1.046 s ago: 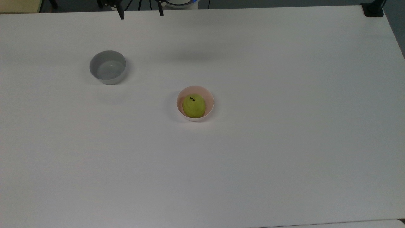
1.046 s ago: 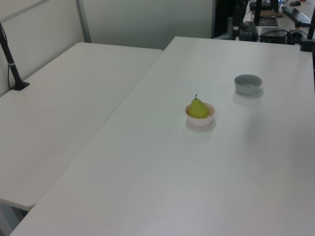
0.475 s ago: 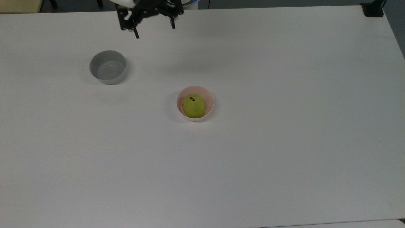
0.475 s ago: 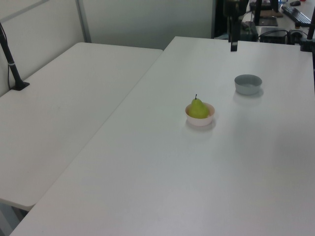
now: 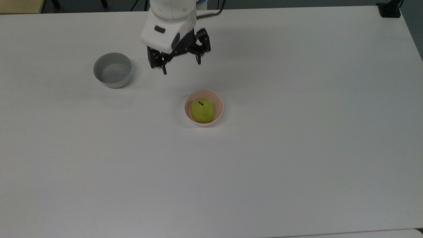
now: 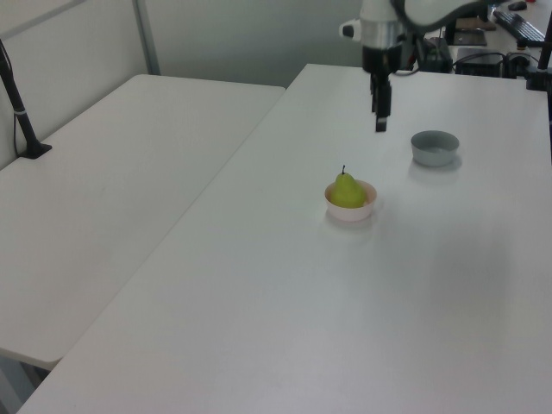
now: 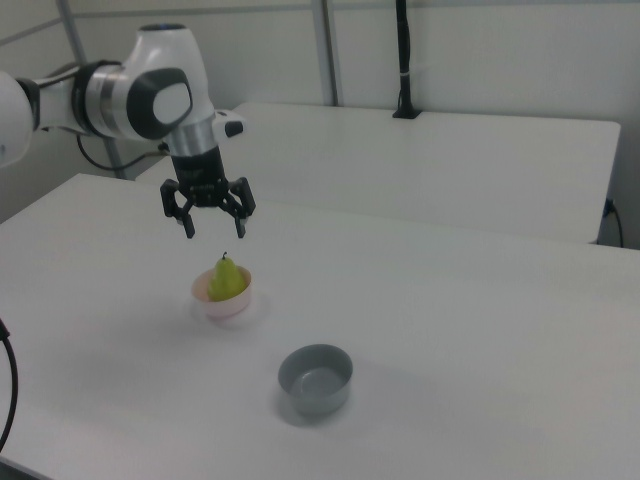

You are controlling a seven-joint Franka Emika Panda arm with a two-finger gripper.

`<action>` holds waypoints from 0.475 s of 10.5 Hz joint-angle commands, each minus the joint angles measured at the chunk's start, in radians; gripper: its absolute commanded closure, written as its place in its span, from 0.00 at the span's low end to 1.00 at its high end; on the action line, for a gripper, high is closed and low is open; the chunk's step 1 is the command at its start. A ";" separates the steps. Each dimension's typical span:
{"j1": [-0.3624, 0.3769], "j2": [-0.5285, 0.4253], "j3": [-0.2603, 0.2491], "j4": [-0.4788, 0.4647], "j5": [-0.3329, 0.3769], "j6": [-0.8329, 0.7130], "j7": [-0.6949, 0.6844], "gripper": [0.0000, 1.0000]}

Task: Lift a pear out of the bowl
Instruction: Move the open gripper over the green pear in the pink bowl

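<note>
Even, diffuse overhead light falls across the white worktop (image 5: 297, 148) in all 3 views; no hard glare, only a mild pale sheen over its surface; shadows are soft and faint, a dim smudge beside the bowl (image 5: 218, 114) and another beside the grey bowl (image 5: 113, 70); the top view looks slightly grainy, with a cool grey cast; the left view and the right view are softer, fine detail smeared; colours stay muted.

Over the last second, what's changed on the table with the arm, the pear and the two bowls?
The gripper, open and empty, has come in from the top view's upper edge toward the pink bowl, hanging above the table. Nothing was grasped. The pear stays in that bowl; the grey bowl hasn't moved.
</note>
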 commanded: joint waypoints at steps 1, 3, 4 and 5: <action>0.041 0.079 -0.004 -0.037 -0.008 0.172 0.210 0.03; 0.047 0.107 0.025 -0.049 -0.008 0.244 0.313 0.06; 0.047 0.124 0.035 -0.052 -0.008 0.260 0.326 0.06; 0.049 0.145 0.036 -0.058 -0.008 0.283 0.345 0.06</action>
